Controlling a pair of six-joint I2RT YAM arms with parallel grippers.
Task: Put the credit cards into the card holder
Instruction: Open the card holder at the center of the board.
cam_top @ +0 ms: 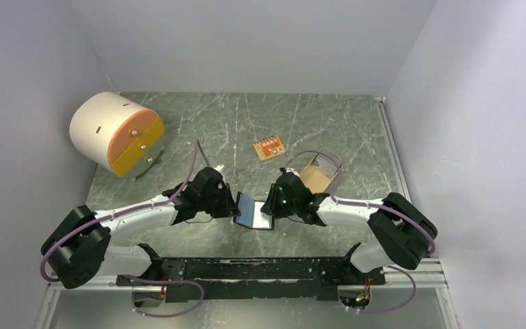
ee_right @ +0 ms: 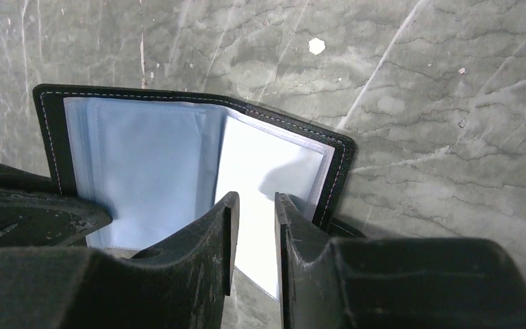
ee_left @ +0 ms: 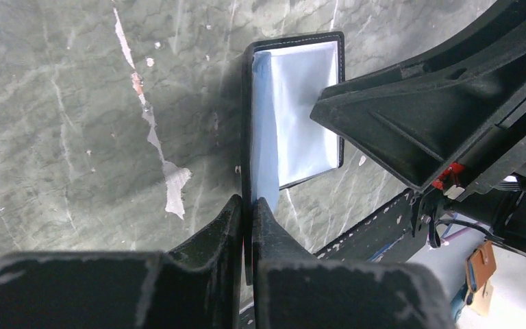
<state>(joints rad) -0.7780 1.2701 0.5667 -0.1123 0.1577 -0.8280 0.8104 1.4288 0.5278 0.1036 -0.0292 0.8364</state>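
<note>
Green marbled tabletop (cam_top: 356,130) fills the floor of a white-walled booth, and low in the middle of the overhead frame the card holder (cam_top: 252,211) stands open between the two arms. The left gripper (ee_left: 248,209) has its fingers pressed together on the wallet's black cover, at its outer left edge. The right gripper (ee_right: 255,219) has its fingers a little apart over a pale inner leaf (ee_right: 267,171) at the centre of its wrist view. No dark credit card can be made out in any view, so I cannot tell whether one is already at a pocket. The likely trouble is the right fingers catching the glossy leaf instead of a pocket mouth and creasing it. They could also push sideways and twist the wallet out of the left pinch, so that it folds shut. Both forearms reach inward, low over the surface, wrists facing each other. A tan tray (cam_top: 317,175) sits just behind the right wrist.
</note>
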